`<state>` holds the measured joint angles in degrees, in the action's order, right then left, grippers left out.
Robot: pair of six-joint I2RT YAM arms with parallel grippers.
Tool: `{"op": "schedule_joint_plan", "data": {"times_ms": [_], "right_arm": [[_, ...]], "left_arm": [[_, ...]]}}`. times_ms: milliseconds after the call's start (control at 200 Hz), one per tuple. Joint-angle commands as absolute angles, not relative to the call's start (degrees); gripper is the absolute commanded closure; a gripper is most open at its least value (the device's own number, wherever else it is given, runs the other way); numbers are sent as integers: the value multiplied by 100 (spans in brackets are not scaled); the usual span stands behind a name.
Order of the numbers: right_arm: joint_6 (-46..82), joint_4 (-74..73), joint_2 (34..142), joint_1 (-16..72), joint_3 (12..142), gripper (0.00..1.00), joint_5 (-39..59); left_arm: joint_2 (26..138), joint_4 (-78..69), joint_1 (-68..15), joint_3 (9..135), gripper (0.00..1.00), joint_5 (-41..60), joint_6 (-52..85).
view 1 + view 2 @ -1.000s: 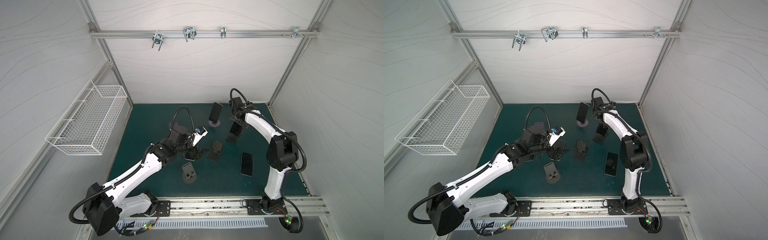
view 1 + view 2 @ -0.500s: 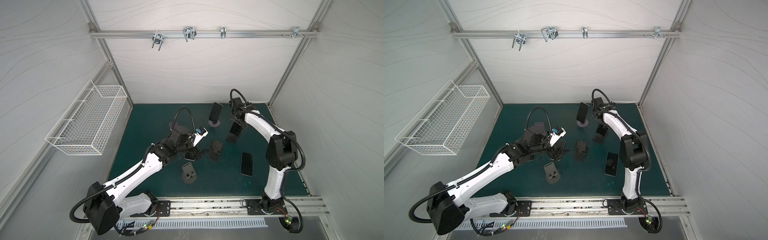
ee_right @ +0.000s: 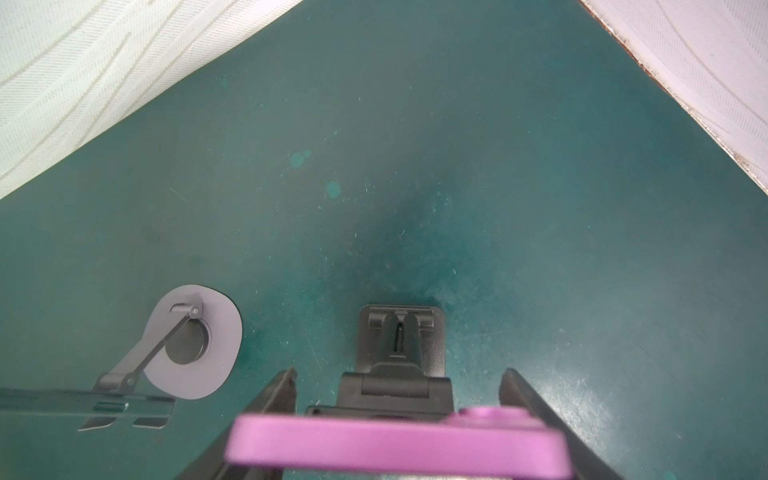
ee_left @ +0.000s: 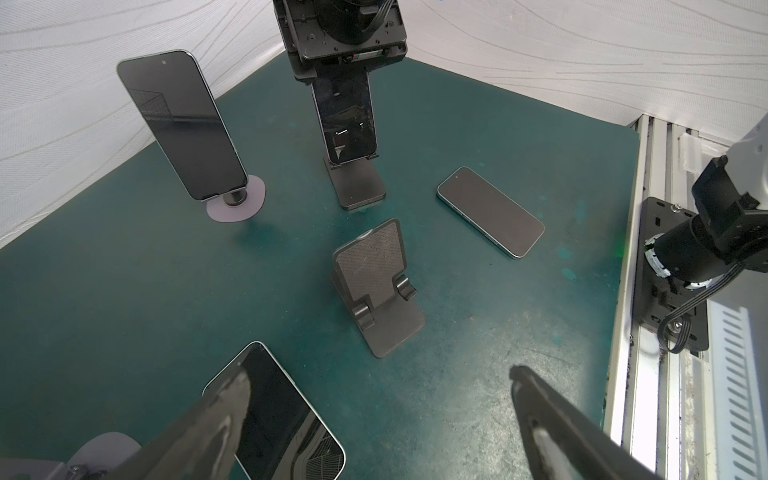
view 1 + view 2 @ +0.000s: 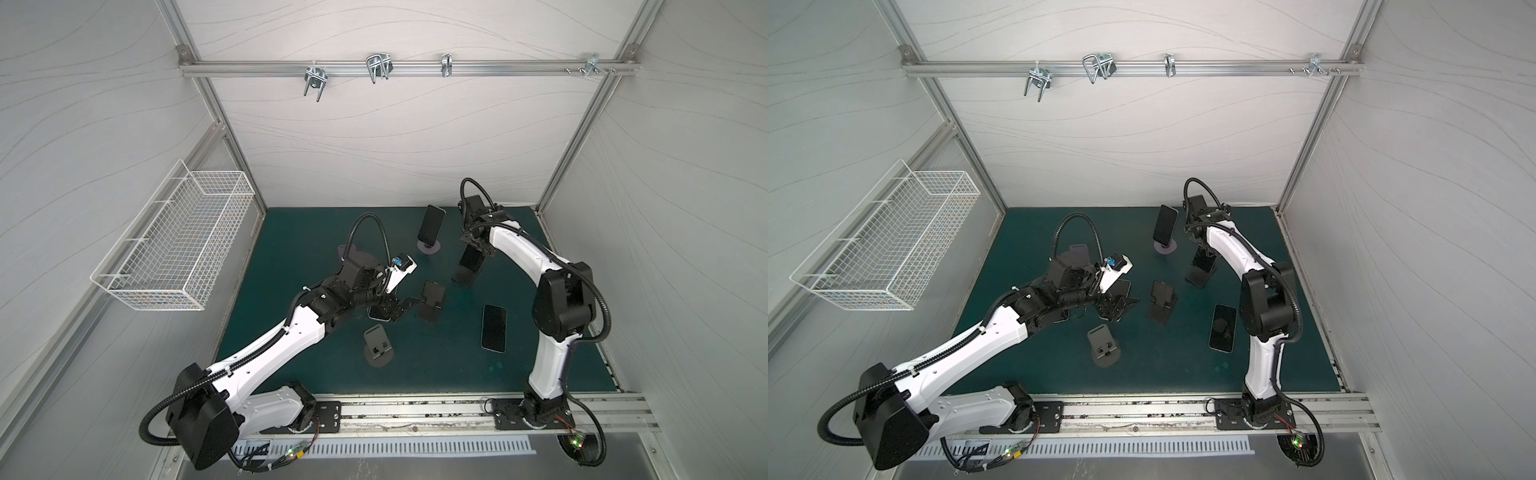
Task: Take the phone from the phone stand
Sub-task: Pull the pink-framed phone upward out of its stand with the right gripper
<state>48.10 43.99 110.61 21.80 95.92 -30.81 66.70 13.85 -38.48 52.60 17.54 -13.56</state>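
I see a matt dark-green tabletop (image 4: 124, 291), finely scratched and scuffed. The phone (image 4: 347, 120) has a glossy, mirror-like glass face, and its edge looks smooth and purple in the right wrist view. Its phone stand (image 4: 359, 185) looks like matt black plastic. The wire basket (image 5: 178, 249) is white-coated metal.

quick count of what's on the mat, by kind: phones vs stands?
Phones: 5 (2 on stands, 3 lying flat)
Stands: 5 (2 loaded, 3 empty; one empty stand mostly hidden behind the left arm)
Total: 10
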Motion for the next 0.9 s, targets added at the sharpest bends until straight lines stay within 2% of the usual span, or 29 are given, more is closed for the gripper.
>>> {"op": "schedule_joint_plan", "data": {"times_ms": [0,895], "right_arm": [[4860,4324,10962,2143,9466,29,-2984],[4597,4280,10578,2141,9514,32,-3122]], "left_arm": [[6644,1270,-3874,5405,2,1743,-1516],[6566,1411,-3905,5563,1,1758,-1529]]}}
